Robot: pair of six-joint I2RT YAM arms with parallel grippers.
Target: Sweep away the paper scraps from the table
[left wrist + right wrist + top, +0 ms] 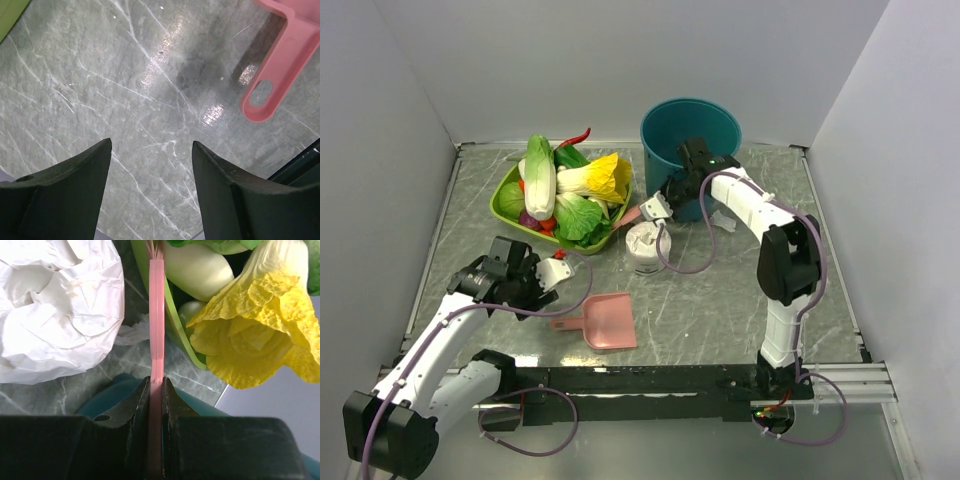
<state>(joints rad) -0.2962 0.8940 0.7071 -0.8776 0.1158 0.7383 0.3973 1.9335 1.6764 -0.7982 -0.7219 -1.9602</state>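
My right gripper [657, 208] [156, 382] is shut on the thin pink handle of a brush [156, 315], which points toward the green tray. It hovers between the teal bin and the upright tissue roll [645, 246] [55, 305]. One paper scrap [723, 220] lies on the table [720, 300] right of the bin. Another scrap [132, 335] peeks out beside the roll in the right wrist view. My left gripper [556, 272] [151, 150] is open and empty over bare table [100, 75], just left of the pink dustpan [605, 320], whose handle [272, 75] shows in the left wrist view.
A teal bin [690, 140] stands at the back centre. A green tray [505, 205] of vegetables sits at the back left, with yellow cabbage [250, 325] close to the brush. Walls enclose the table on three sides.
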